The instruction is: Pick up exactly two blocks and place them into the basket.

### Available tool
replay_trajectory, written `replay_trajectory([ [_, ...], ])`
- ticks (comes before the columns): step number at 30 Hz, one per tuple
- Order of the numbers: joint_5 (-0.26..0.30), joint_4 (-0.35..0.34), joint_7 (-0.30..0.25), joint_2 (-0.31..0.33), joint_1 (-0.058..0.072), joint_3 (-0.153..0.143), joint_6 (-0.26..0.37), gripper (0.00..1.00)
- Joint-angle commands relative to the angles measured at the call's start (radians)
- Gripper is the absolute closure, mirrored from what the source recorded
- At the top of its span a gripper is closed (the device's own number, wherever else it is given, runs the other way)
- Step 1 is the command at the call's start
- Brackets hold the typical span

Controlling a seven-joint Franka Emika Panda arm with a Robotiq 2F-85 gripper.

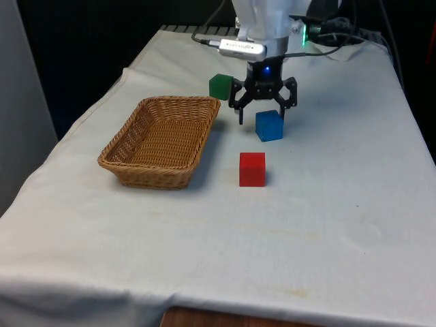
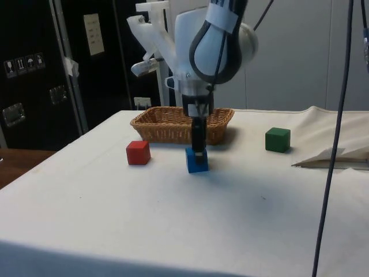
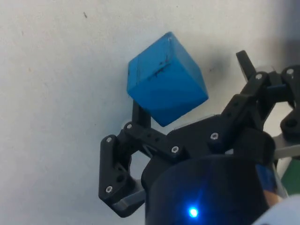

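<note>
The open tool point(image 1: 262, 109) is held low around the blue block point(image 1: 269, 126), which rests ungripped on the surface point(image 1: 340, 204) beside the basket point(image 1: 163, 139).

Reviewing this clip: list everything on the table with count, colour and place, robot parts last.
basket: one, woven tan, on the cloth towards the front view's left, nothing in it.
green block: one, green, on the cloth just behind the basket's far corner.
blue block: one, blue, on the cloth at the fingertips of the gripper, to the front view's right of the basket.
red block: one, red, on the cloth nearer the camera than the blue block, apart from it.
table cloth: one, white, covering the table.
arm: one, white, above the blue block.
gripper: one, black, open, lowered at the blue block, fingers spread.
</note>
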Motion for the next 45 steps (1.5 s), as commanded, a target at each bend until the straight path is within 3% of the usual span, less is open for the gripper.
replay_trajectory([
  [1,0.024,-0.005,-0.017,-0.002,-0.011,0.023,0.018,0.00],
  [3,0.022,-0.006,-0.014,0.006,-0.011,0.024,0.028,0.00],
  [5,0.019,-0.005,-0.010,0.015,-0.010,0.025,0.038,0.10],
  [7,0.017,-0.005,-0.008,0.020,-0.009,0.025,0.044,0.31],
  [8,0.000,-0.003,0.002,0.024,0.001,0.009,0.035,0.43],
  [9,0.017,-0.005,-0.007,0.021,-0.009,0.026,0.046,0.43],
  [11,0.016,-0.005,-0.006,0.023,-0.009,0.026,0.047,0.65],
  [12,0.016,-0.005,-0.005,0.024,-0.009,0.027,0.048,0.92],
  [13,0.016,-0.005,-0.005,0.024,-0.008,0.027,0.049,0.97],
  [15,0.016,-0.005,-0.005,0.025,-0.008,0.026,0.049,0.97],
  [16,0.001,-0.003,0.004,0.024,0.001,0.012,0.036,0.97],
  [17,0.015,-0.005,-0.004,0.025,-0.008,0.026,0.050,0.97],
  [21,0.015,-0.005,-0.004,0.025,-0.007,0.026,0.050,0.97],
  [25,-0.005,-0.012,0.008,-0.007,0.005,0.003,0.025,0.97],
  [26,0.001,-0.003,0.005,0.013,0.001,0.010,0.035,0.97],
  [27,-0.008,-0.014,0.010,-0.016,0.007,-0.001,0.021,0.97],
  [33,-0.024,-0.027,0.020,-0.078,0.010,-0.015,-0.021,0.97],
  [34,-0.002,-0.025,0.004,-0.077,0.001,0.001,-0.019,0.97],
  [35,-0.026,-0.028,0.020,-0.088,0.009,-0.016,-0.028,0.97],
  [36,-0.028,-0.030,0.021,-0.098,0.009,-0.017,-0.035,0.97],
  [43,-0.046,-0.029,0.010,-0.172,0.000,-0.044,-0.103,0.97],
  [44,-0.026,-0.030,-0.001,-0.173,0.001,-0.038,-0.096,0.97],
  [45,-0.048,-0.028,0.008,-0.181,-0.001,-0.050,-0.112,0.97],
])
